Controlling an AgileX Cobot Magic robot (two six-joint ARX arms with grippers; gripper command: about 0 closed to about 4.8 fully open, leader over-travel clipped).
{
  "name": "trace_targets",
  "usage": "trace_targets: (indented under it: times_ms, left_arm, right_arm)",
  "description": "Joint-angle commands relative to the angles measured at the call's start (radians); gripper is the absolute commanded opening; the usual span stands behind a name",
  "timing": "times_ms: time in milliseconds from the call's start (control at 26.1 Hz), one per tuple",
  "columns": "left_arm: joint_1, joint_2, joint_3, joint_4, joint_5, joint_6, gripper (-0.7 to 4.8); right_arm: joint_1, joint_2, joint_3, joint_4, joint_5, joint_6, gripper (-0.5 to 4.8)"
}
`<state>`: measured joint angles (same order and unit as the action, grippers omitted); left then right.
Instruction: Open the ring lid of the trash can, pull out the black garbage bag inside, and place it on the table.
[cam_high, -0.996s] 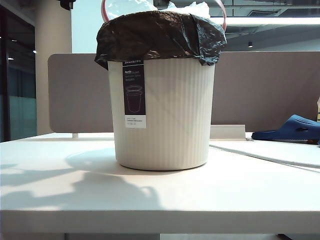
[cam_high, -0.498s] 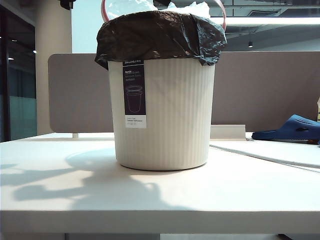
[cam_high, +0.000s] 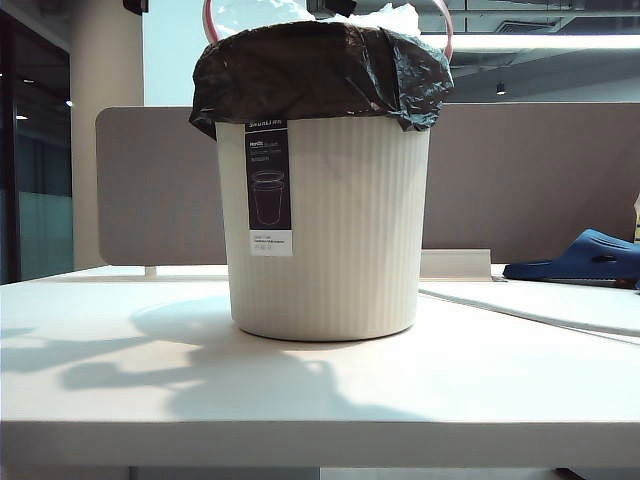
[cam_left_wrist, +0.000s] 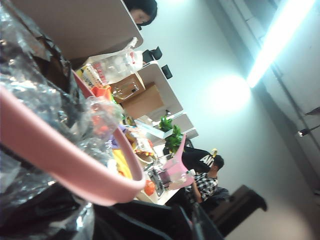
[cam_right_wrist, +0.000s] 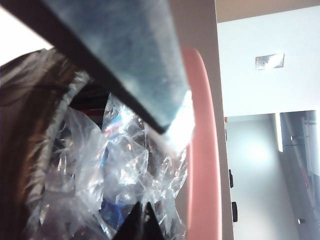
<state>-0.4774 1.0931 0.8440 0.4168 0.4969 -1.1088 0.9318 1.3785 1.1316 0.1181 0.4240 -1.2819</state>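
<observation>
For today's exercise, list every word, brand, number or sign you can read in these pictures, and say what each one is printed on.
Tall black-and-white label on the trash can: a drawing of a bin; its print is too small and blurred to read.
Black shirt of a seated person in the left wrist view: white letters, only partly visible, not readable.
Packaging in that view: blurred, unreadable.
Right wrist view: no text.

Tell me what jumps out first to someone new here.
The trash can fills mid-table, the black bag folded over its rim. The pink ring lid stands tilted up above it, with clear plastic trash inside. A blue slipper lies far right.
</observation>
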Motion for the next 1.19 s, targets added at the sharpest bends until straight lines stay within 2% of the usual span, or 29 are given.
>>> trace_targets:
  times_ms: [38, 268, 613, 843, 958, 996, 1188]
  left_arm:
    - [-0.001, -0.004, 0.004, 0.034, 0.016, -0.006, 2.51]
    - [-0.001, -0.004, 0.004, 0.034, 0.022, -0.006, 2.51]
    - [-0.001, -0.004, 0.004, 0.037, 0.056, -0.001, 2.53]
    - [-0.001, -0.004, 0.004, 0.04, 0.087, 0.043, 3.47]
    - [-0.001, -0.005, 0.004, 0.038, 0.096, 0.095, 3.5]
    - [-0.001, -0.005, 0.004, 0.038, 0.104, 0.111, 3.5]
    - [-0.001, -0.004, 0.003, 0.038, 0.159, 0.219, 3.5]
  right_arm:
    - [-0.008, 0.002, 0.004, 0.045, 0.005, -0.003, -0.01]
    - [-0.01, 0.007, 0.004, 0.122, 0.023, -0.019, -0.01]
    - [-0.041, 0.014, 0.004, 0.15, 0.032, -0.038, -0.01]
    - [-0.048, 0.014, 0.005, 0.19, 0.032, -0.089, -0.01]
    - [-0.055, 0.014, 0.021, 0.208, 0.036, -0.095, -0.01]
    - [-0.064, 0.014, 0.034, 0.212, 0.039, -0.087, -0.01]
    - [-0.108, 0.013, 0.124, 0.222, 0.048, 0.102, -0.01]
